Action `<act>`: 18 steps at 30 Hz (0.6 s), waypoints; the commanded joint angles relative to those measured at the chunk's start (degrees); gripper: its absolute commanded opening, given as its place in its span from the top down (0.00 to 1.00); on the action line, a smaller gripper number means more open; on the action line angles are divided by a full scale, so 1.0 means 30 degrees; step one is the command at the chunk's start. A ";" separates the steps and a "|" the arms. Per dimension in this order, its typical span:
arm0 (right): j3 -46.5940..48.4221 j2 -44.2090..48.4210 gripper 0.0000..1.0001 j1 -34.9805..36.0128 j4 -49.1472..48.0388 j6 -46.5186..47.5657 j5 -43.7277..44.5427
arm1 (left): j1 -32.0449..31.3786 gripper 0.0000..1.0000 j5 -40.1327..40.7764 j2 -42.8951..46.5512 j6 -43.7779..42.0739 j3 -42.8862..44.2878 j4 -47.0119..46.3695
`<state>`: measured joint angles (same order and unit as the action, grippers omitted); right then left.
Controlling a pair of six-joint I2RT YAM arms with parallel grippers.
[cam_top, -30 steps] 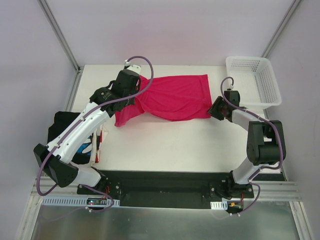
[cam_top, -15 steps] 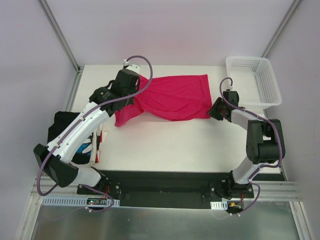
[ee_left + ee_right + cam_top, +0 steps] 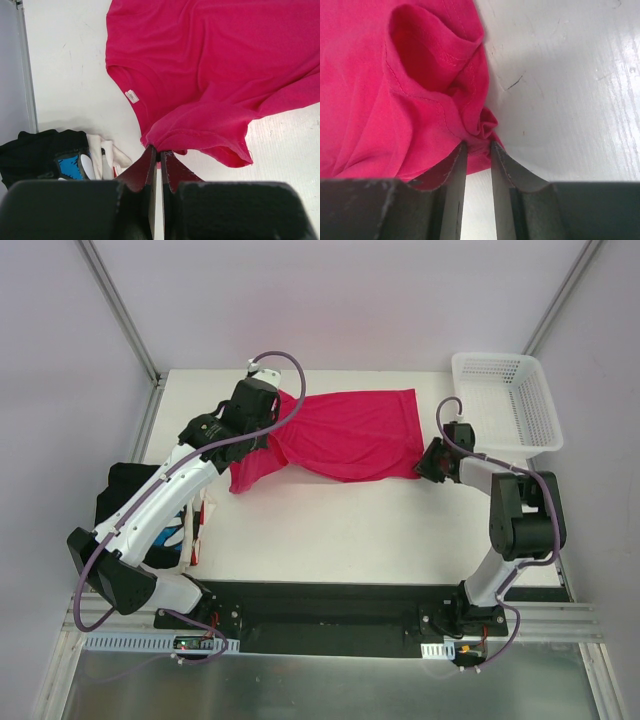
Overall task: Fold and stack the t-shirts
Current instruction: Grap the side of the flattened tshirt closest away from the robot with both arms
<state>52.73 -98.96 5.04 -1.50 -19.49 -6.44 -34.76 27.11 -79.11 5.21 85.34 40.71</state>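
Observation:
A crimson-pink t-shirt (image 3: 350, 435) lies spread across the far middle of the white table, collar end to the left. My left gripper (image 3: 268, 438) is shut on a fold of its left sleeve; in the left wrist view the jaws (image 3: 159, 152) pinch the pink cloth (image 3: 200, 60) well above the table. My right gripper (image 3: 424, 461) is at the shirt's right near corner; in the right wrist view its jaws (image 3: 476, 146) are closed on a bunched bit of hem (image 3: 380, 75). A black tee with blue print (image 3: 125, 495) and white and red cloth (image 3: 200, 525) lie heaped at the table's left edge.
A white lattice basket (image 3: 540, 400) stands at the far right corner. The heap of black tee (image 3: 35, 150) and white cloth (image 3: 107, 155) sits under my left arm. Metal frame posts rise at the far corners.
My right gripper has come down a little at the shirt's corner. The left arm and the shirt look unchanged.

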 commanded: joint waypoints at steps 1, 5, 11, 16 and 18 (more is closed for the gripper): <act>0.0997 -0.0178 0.72 0.0078 -0.0555 -0.0126 0.0124 | 0.0221 1.00 -0.0161 0.0267 -0.0126 -0.0146 -0.0562; 0.1231 -0.0383 0.76 0.0078 -0.0556 -0.0155 0.0153 | 0.0221 1.00 -0.0161 0.0267 -0.0097 -0.0146 -0.0562; 0.1407 -0.0442 0.82 0.0078 -0.0527 -0.0185 0.0241 | 0.0250 1.00 -0.0248 0.0238 -0.0126 -0.0175 -0.0533; 0.1379 -0.0237 0.90 0.0078 -0.0439 -0.0185 0.0271 | 0.0250 1.00 -0.0277 0.0325 -0.0097 -0.0263 -0.0561; 0.1349 0.0026 0.94 0.0049 -0.0322 -0.0156 0.0242 | 0.0250 1.00 -0.0278 0.0384 -0.0039 -0.0322 -0.0533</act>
<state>54.89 -100.09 5.04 -1.91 -19.53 -6.39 -34.76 27.07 -79.11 5.21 85.17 40.53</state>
